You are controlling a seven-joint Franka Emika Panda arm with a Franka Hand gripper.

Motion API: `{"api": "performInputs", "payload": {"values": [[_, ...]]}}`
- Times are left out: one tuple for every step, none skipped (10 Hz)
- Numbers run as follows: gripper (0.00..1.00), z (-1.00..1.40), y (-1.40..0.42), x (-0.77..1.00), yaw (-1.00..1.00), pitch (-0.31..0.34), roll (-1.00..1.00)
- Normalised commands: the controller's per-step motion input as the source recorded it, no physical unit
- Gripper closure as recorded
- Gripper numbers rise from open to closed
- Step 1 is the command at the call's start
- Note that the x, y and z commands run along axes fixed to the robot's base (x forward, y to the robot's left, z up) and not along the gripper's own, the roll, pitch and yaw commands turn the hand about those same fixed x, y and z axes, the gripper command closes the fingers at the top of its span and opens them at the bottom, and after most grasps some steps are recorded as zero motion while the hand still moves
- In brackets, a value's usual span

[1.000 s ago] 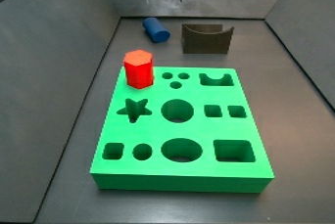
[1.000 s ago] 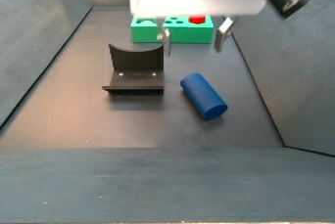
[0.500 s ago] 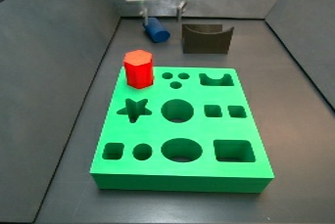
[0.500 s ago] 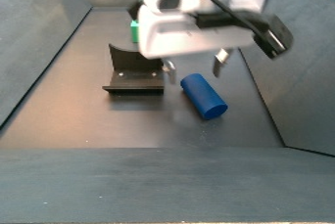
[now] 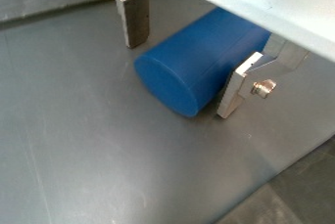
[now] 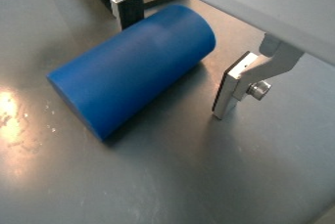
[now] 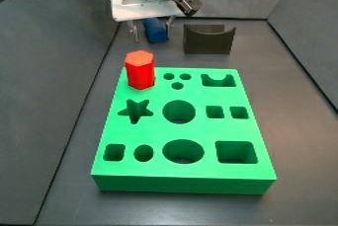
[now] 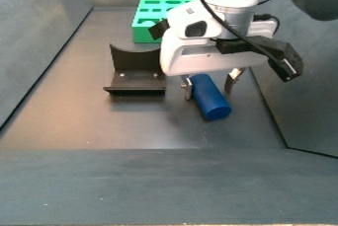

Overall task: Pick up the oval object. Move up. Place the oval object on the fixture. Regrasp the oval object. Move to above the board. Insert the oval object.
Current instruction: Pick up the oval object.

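The oval object [image 5: 197, 64] is a dark blue smooth peg lying on its side on the dark floor; it shows in both wrist views [image 6: 131, 67] and both side views [image 7: 158, 29] [image 8: 209, 98]. My gripper [image 5: 186, 52] is low over it, open, with one finger [image 5: 133, 18] on each side of the peg and gaps still showing. The gripper also shows in both side views [image 7: 156, 18] [image 8: 208, 84]. The fixture [image 7: 208, 38] [image 8: 133, 70] stands beside the peg. The green board [image 7: 184, 131] lies nearer the front in one side view; in the other only part of it [image 8: 152, 15] shows behind the arm.
A red hexagonal peg [image 7: 140, 70] stands upright in the board's corner nearest the blue peg. Grey walls enclose the floor on the sides [image 7: 53, 62] [image 8: 40, 42].
My gripper has come down from high above the floor until its fingers straddle the blue peg. The peg has shifted slightly; the fixture and board have not moved.
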Motion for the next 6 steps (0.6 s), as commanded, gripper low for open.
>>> {"api": "performInputs", "payload": {"values": [[0.0,-0.02,0.0,0.0,0.0,0.0,0.03],[0.0,0.0,0.0,0.0,0.0,0.01,0.0],[0.0,0.0,0.0,0.0,0.0,0.0,0.0],[1.0,0.0,0.0,0.0,0.0,0.0,0.0],[1.0,0.0,0.0,0.0,0.0,0.0,0.0],[1.0,0.0,0.0,0.0,0.0,0.0,0.0]]}}
